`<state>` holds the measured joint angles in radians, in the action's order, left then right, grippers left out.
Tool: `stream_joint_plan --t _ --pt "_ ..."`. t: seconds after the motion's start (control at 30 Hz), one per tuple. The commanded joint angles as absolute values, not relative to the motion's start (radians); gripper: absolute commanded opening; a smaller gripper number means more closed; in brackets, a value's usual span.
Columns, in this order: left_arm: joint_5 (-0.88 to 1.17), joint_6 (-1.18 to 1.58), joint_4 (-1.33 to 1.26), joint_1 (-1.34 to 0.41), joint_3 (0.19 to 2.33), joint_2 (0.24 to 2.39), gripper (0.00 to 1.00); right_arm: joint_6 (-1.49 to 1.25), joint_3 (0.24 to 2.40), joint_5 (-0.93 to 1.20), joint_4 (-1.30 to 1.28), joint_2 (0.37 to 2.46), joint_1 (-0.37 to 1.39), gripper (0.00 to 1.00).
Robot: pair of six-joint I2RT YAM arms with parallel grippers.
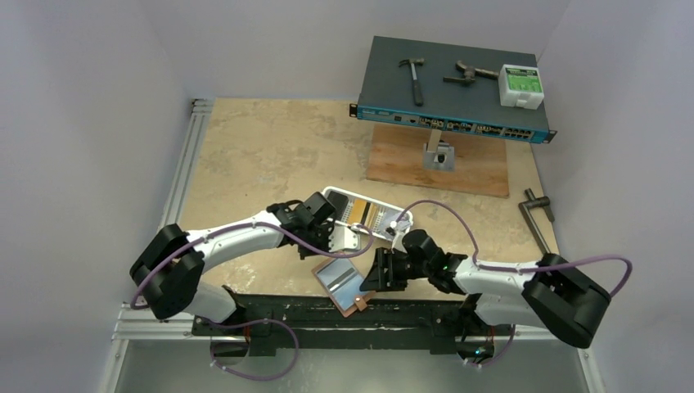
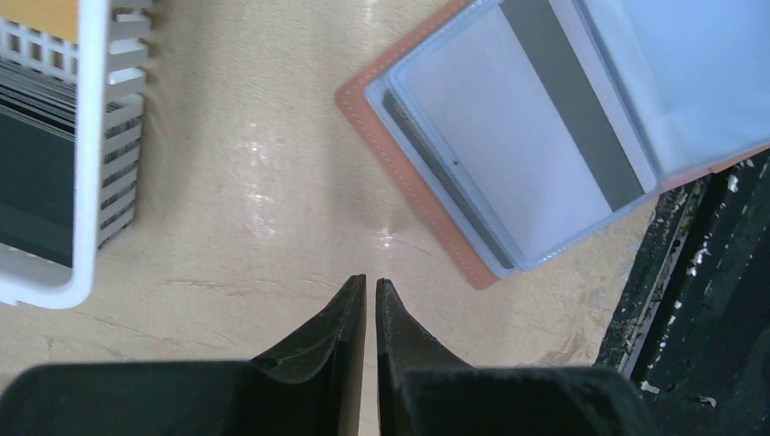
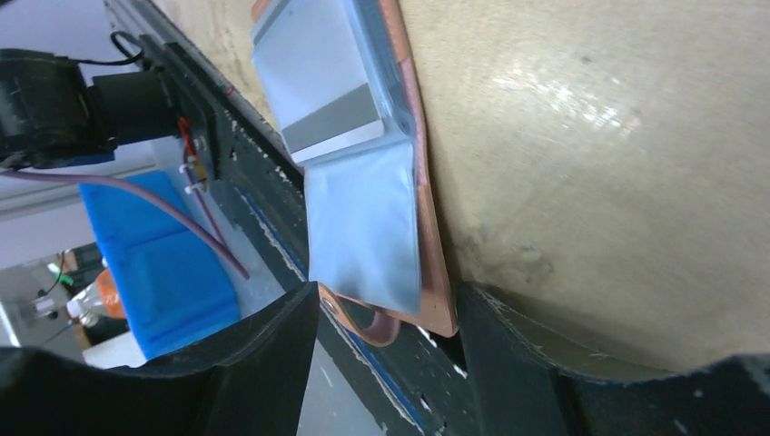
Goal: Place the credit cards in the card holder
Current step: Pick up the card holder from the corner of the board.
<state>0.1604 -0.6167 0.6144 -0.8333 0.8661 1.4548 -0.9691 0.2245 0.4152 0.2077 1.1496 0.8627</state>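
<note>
The card holder [image 1: 342,282] lies open at the near edge of the desk [image 1: 262,155], a pale striped card [image 2: 508,127] in its clear sleeve. The right fingers [image 3: 263,363] stand apart either side of its tab end. The left fingers [image 2: 336,336] are pressed together above bare desk, between the holder and the white tray [image 2: 86,182] of credit cards [image 1: 370,214].

Top view bright and even; soft light from above; arms throw faint, diffuse shadows on the table [image 1: 270,155]; walls [image 1: 82,123] slightly washed out. Left wrist view sharp; small glare spots on the table; left gripper [image 2: 370,286] a near-black silhouette. Right wrist view: broad glare upper right; card holder [image 3: 363,218] sleeves show sheen; right gripper [image 3: 389,304] and far background soft, out of focus.
</note>
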Motion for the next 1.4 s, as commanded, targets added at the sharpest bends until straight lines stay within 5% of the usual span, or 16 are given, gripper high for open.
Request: stream_joint_plan --t 0.0,0.47,0.6,0.67,1.0,1.37 --pt "0.252 -0.695 0.531 -0.831 0.800 1.379 0.08 -0.988 0.165 0.457 0.353 1.264 0.863 0.57" --pt "0.218 -0.684 0.467 -0.848 0.778 1.397 0.08 -1.064 0.195 0.587 0.741 1.603 0.861 0.32" --pt "0.208 -0.674 0.470 -0.849 0.786 1.394 0.07 -1.081 0.219 0.626 0.806 1.650 0.862 0.04" --pt "0.208 -0.663 0.490 -0.846 0.802 1.387 0.07 -1.072 0.229 0.625 0.782 1.624 0.862 0.00" --pt "0.390 -0.535 0.778 -0.629 1.074 1.227 0.13 -0.615 0.631 0.272 -0.177 1.196 0.870 0.00" --pt "0.686 -0.371 0.711 -0.213 1.115 1.163 0.16 -0.336 0.995 -0.046 -0.568 1.180 1.146 0.00"
